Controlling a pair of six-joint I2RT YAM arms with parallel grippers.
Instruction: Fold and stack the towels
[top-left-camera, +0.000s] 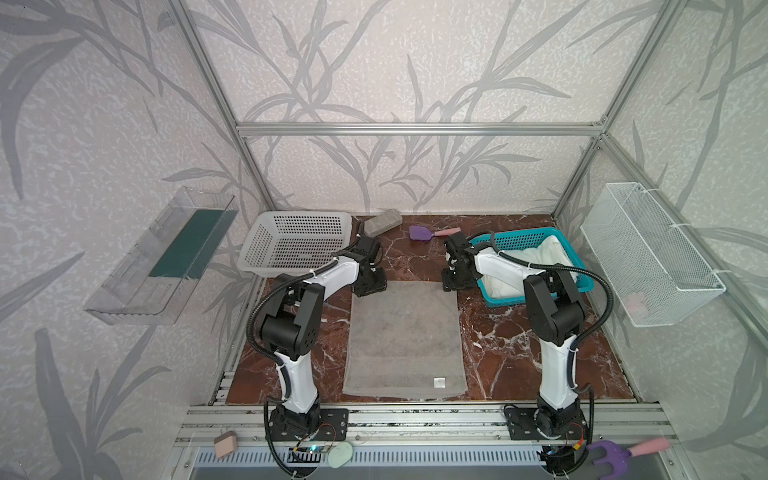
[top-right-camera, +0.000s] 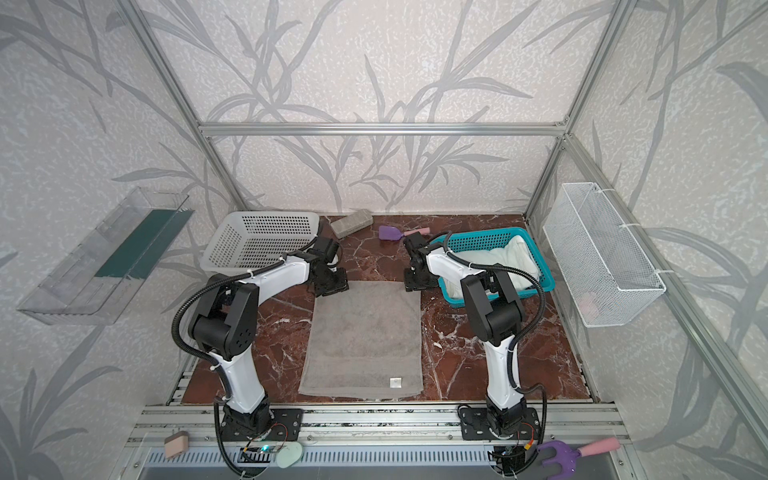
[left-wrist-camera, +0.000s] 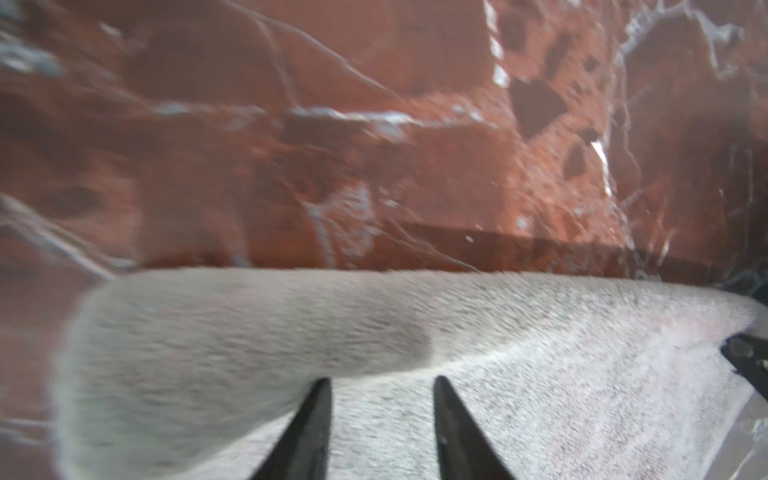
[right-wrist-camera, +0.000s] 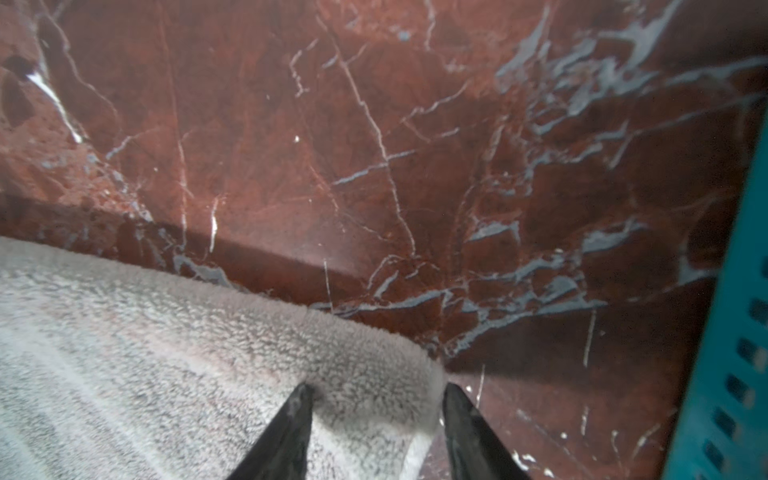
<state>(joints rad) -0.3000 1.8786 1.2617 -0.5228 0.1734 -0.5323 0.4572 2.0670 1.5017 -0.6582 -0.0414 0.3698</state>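
one teal basket (top-left-camera: 519, 240) holds the white towel (top-left-camera: 538, 254); left gripper (left-wrist-camera: 382, 380) and right gripper (right-wrist-camera: 376, 387), parted, grip nothing over grey towel (top-left-camera: 405, 332).

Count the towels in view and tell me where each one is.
2. A grey towel lies spread on the table; a white towel is bunched in the teal basket. More may be hidden under it.

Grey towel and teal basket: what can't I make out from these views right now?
- Grey towel, far corners: in both top views covered by the left hand and right hand.
- White towel in the teal basket: the right arm crosses it in both top views; anything beneath is hidden.
- Left wrist view: blurred, towel's layers unclear.
- Towel's label: too small to read.
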